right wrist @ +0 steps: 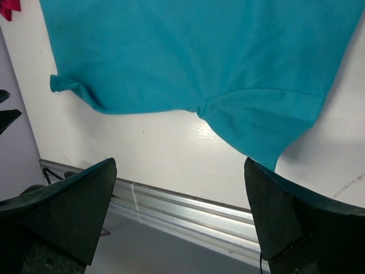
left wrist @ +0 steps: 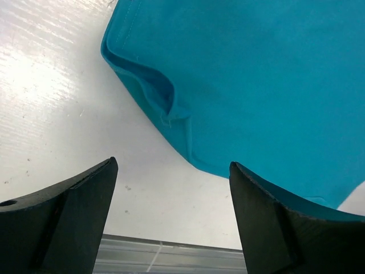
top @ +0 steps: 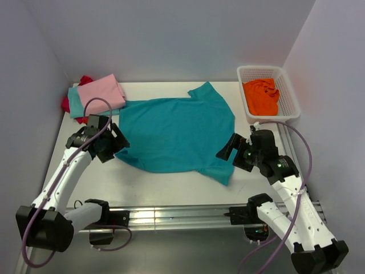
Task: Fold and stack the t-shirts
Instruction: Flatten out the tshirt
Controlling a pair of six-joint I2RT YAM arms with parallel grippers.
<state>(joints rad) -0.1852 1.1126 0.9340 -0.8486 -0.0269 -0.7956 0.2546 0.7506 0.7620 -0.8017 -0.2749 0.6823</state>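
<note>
Teal t-shirt [top: 177, 134] lies flat just ahead of left gripper [top: 118, 142] and right gripper [top: 225, 150], jaws wide open, empty; next: pinch edges, fold.

The left arm [top: 63, 177] and right arm [top: 293, 197] have white links, black joints and looping mauve cables [top: 98, 99].

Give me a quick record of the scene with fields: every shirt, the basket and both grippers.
teal shirt: spread out mid-table, not folded
pink shirt: folded, on top of the pile at the far left corner
aqua shirt: under the pink one, only an edge showing
red shirt: under that pile, only bits showing
orange shirt: crumpled in the basket
basket: far right corner
left gripper: open, empty, at the teal shirt's left edge
right gripper: open, empty, by its near sleeve
</note>
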